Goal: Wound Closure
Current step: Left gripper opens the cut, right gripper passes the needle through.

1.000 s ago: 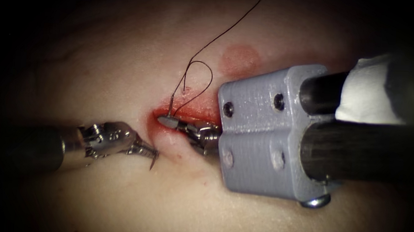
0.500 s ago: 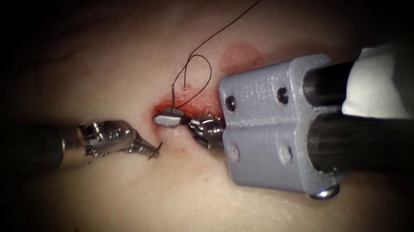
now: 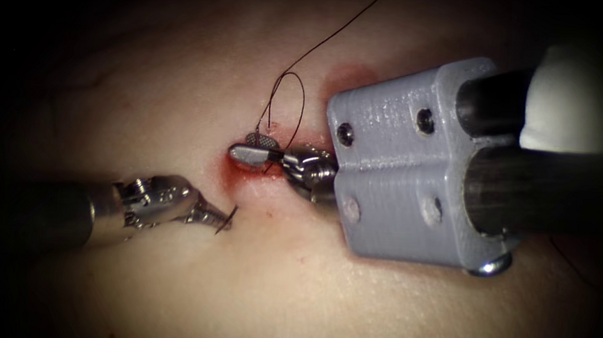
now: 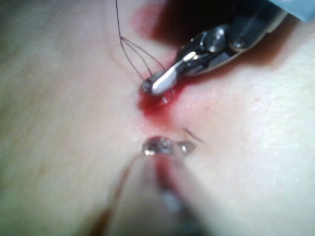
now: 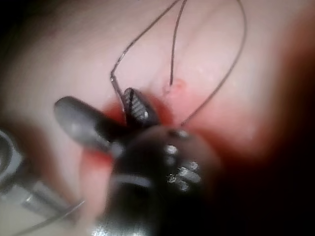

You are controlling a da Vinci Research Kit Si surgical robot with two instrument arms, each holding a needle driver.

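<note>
The left tool (image 3: 216,218) has its jaws closed on the thin curved needle (image 3: 225,221) near its tip, just left of the red, wet cut (image 3: 245,176). The right tool (image 3: 254,149) stands over the cut, its ribbed jaws parted, beside the dark looping thread (image 3: 298,102)

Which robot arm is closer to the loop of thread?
Right. The right tool has open fingers at the cut, just below the thread loop. The left tool sits lower and to the left, apart from the loop, holding the needle.
</note>
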